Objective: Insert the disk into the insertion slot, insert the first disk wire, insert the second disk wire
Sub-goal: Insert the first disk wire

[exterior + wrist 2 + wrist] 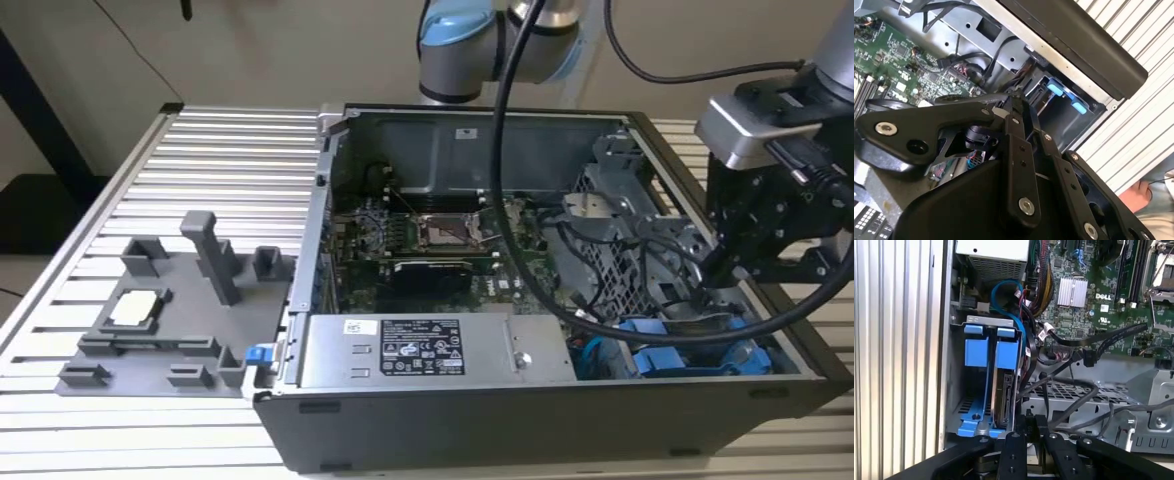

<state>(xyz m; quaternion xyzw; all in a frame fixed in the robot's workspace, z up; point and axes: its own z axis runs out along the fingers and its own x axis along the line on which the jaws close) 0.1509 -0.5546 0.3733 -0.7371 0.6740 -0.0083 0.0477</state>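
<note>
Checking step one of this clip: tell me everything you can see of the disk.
The disk shows edge-on in the first wrist view: a thin dark slab standing on its edge, held in a bright blue plastic carrier. It sits inside the grey sheet-metal insertion slot, beside a second blue carrier. Black wires pass close by; whether any is plugged in cannot be told.

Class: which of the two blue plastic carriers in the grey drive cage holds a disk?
The blue plastic carrier nearer the green motherboard: a flat hard drive sits inside. The other carrier, by the case wall, looks empty.
</note>
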